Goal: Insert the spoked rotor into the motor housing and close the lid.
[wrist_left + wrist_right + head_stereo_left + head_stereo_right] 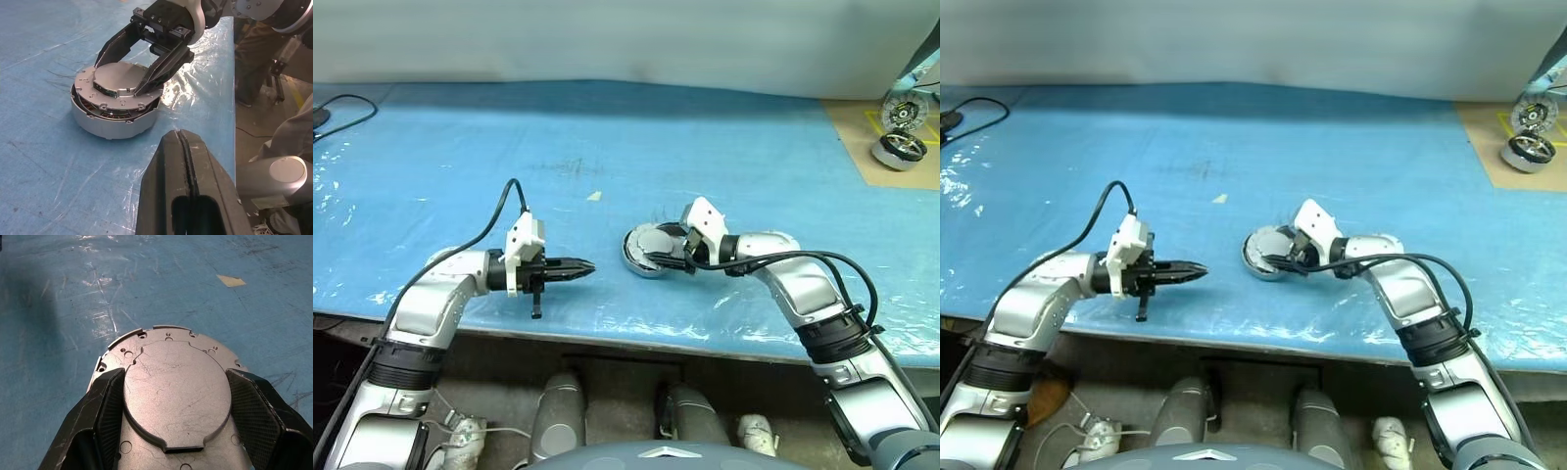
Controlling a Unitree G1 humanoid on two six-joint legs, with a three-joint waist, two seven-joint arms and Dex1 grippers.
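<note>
The closing step looks under way: the right end effector point(146, 73) straddles, fingers spread, the smooth grey round lid point(176, 391) lying slightly askew on the shallow silver copper-wound motor housing point(113, 120) on the blue worktop point(607, 147), which next needs pressing flush, while the left end effector point(570, 268) hangs closed and empty.

Blue plastic-covered table point(607, 127) before pale wall point(607, 39)

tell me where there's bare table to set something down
The blue mat is bare behind both arms, from the black cable at far left to the tan board at far right. It is crowded where the right gripper straddles the lid on the motor housing.
</note>
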